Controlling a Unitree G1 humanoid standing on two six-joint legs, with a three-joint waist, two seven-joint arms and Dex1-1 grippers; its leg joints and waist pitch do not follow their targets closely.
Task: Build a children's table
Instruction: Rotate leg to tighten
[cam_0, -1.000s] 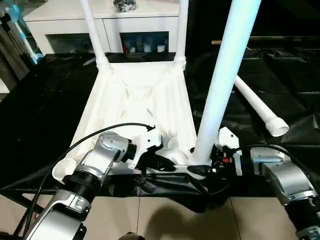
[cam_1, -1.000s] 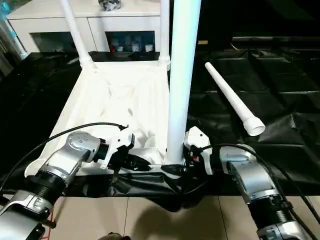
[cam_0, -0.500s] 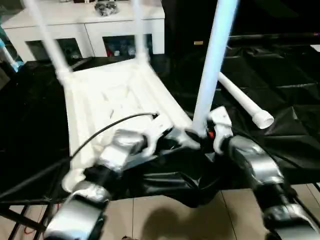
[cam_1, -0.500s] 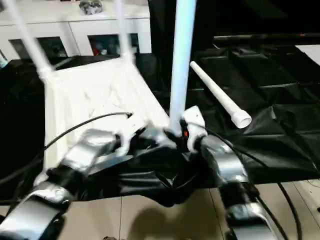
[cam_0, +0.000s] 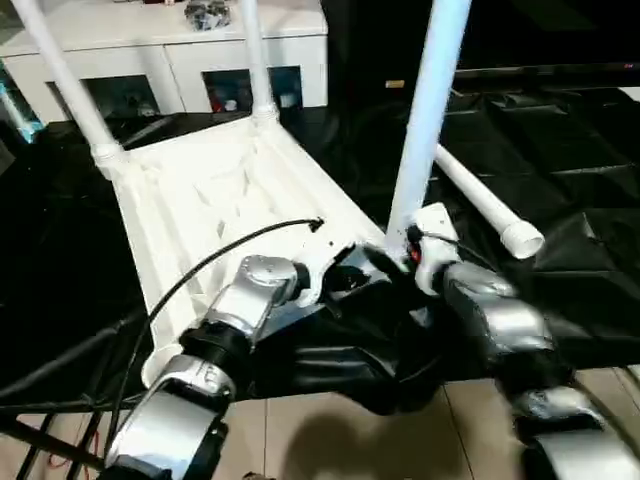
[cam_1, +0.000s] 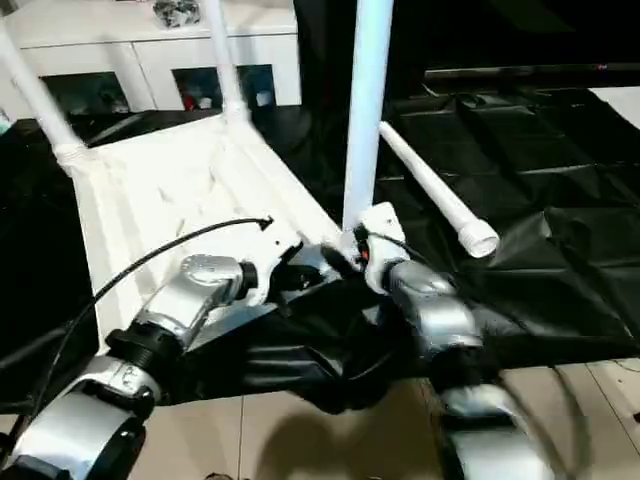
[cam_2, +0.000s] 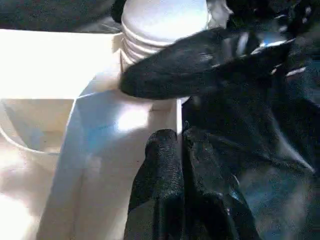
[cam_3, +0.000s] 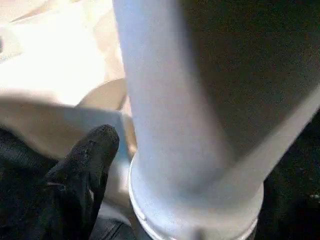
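The white tabletop lies upside down on black cloth, ribbed side up. Two white legs stand in its far corner sockets. A third leg stands upright in the near right socket. A fourth leg lies loose on the cloth to the right. My left gripper is shut on the tabletop's near rim, just beside that socket. My right gripper straddles the third leg's foot. One of its fingers stands a little off the leg, and the other finger lies across the ribbed collar.
A white cabinet with glass doors stands behind the tabletop. Black cloth covers the work surface and bunches up under my forearms. A black cable loops over my left arm. Tiled floor shows in front.
The tabletop has swung anticlockwise, its far end now pointing left, with the standing leg still in its socket. Both arms turned with it, and the view shifted too.
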